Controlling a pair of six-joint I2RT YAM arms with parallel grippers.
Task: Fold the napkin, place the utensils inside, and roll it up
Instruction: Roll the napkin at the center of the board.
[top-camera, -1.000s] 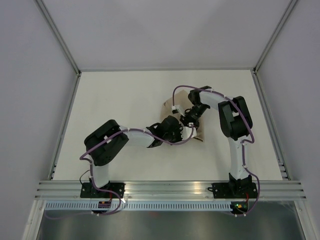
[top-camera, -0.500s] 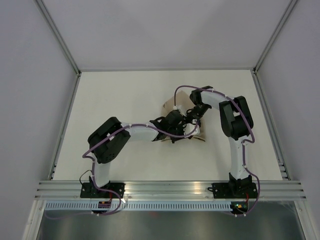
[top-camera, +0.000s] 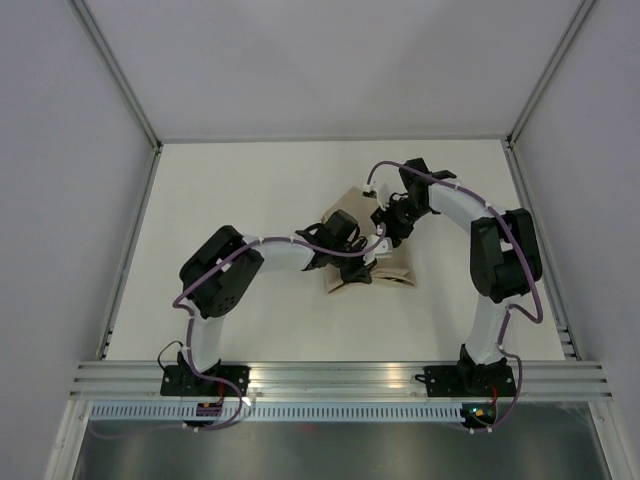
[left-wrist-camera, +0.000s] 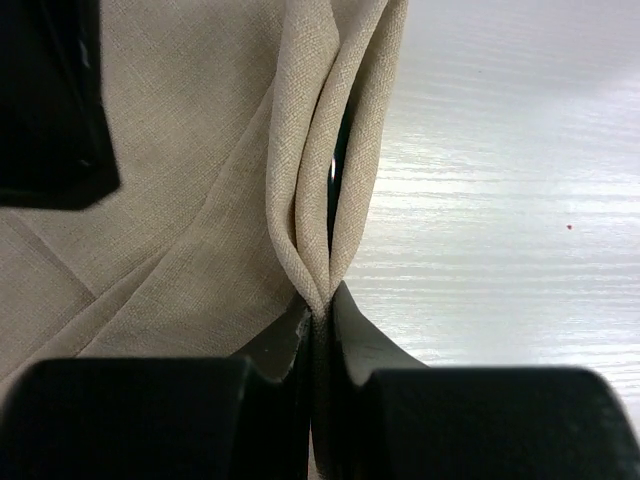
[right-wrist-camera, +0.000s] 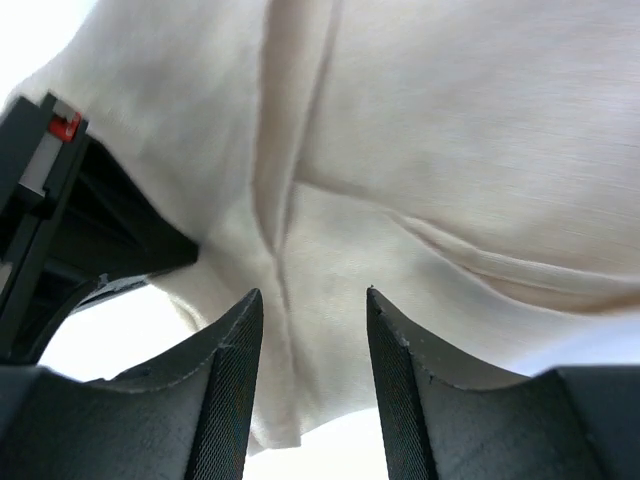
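Observation:
The beige napkin lies folded near the table's middle, partly under both arms. My left gripper is shut on a doubled fold of the napkin, pinched between its fingertips. A dark slim shape shows inside that fold; I cannot tell what it is. My right gripper is open just above the napkin, nothing between its fingers. The left arm's black body shows at the left of the right wrist view. The knife is hidden.
The white table is bounded by grey walls and an aluminium rail at the near edge. The two arms meet closely over the napkin.
My left gripper has stayed low with the napkin fold. My right arm has swung out to the right, its gripper rising slightly. More napkin shows below the grippers.

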